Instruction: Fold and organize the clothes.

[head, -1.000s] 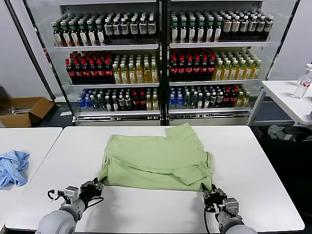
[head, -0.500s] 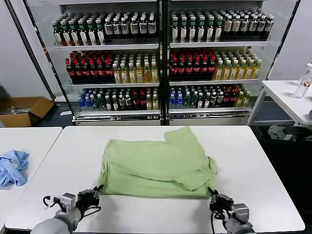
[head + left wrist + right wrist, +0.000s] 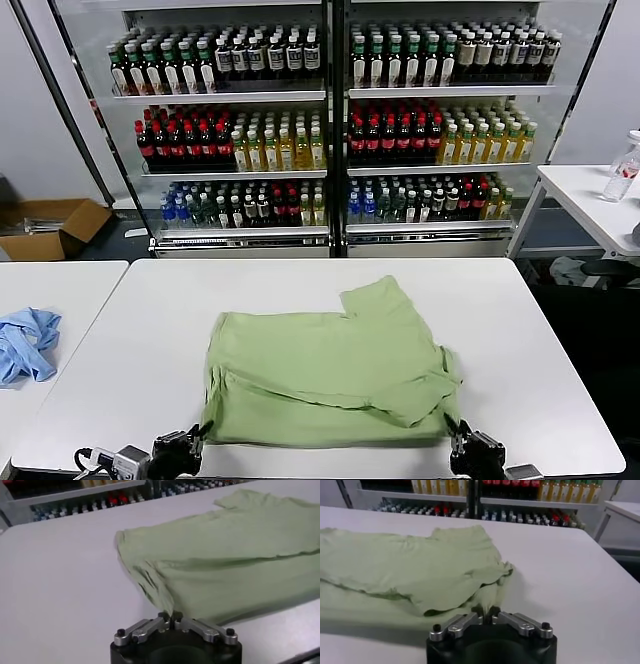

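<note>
Folding is sitting partway done as I am pinching the near hem of the green polo shirt (image 3: 330, 370) with both the left gripper (image 3: 171, 618) and right gripper (image 3: 486, 612) on the white table (image 3: 540, 370), further folds remaining.

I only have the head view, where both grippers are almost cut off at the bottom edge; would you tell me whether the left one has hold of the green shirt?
Observer: Yes; the left wrist view shows the left gripper with its fingers shut on the shirt at its near corner.
Operator: How does the cloth sit there?
Observer: It gathers into wrinkles running up to the fingers.
Operator: And the right side?
Observer: The shirt's near edge reaches the right gripper; whether it grips, I cannot tell.
</note>
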Available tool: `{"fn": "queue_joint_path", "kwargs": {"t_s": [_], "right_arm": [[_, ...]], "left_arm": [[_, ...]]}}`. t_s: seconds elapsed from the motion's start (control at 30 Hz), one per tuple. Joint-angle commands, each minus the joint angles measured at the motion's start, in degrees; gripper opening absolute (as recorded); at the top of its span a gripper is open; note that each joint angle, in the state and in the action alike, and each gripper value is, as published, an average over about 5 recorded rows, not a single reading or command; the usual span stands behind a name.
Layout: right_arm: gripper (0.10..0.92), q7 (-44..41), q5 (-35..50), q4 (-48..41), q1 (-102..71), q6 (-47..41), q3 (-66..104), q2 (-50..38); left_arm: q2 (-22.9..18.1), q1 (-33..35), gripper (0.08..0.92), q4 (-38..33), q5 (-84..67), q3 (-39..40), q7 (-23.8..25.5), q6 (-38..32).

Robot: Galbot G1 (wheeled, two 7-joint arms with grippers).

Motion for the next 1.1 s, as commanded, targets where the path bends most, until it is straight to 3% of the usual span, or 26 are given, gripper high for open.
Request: {"fn": "queue_joint_path", "kwargs": {"t_s": [0.03, 0.13, 0.23, 0.53, 0.77, 1.1], "right_arm": [[0.394, -0.13, 0.46, 5.43, -2.63, -0.7, 4.62, -1.41], [0.481, 0.47, 2.35, 4.55, 3.51, -1.46, 6.17, -3.53], [0.568, 1.7, 5.99, 0.65, 14.5, -3.68, 3.78, -4.88], [0.8, 4.26, 9.63, -20.3, 46.67, -6.03, -12.38, -3.88], [0.822, 4.0, 8.96, -35.12, 61.07, -5.98, -20.38, -0.13], [0.822, 3.65, 7.02, -55.36, 73.02, -5.42, -24.15, 8.57]], "left_arm": [[-0.04, 3.95, 0.215, -5.83, 5.5, -3.72, 1.38, 0.5], [0.34, 3.13, 0.302, -8.47, 5.5, -4.48, 0.97, -0.02], [0.87, -1.79, 0.389, -7.72, 4.55, -3.91, 1.16, -1.28], [2.5, -29.8, 0.649, 11.18, -5.85, 7.44, 0.77, -2.7], [2.1, -41.06, 0.81, 23.39, -6.3, 14.63, 1.21, -2.66], [0.75, -52.38, 0.823, 39.15, -5.02, 19.79, 4.41, -4.94]]}}
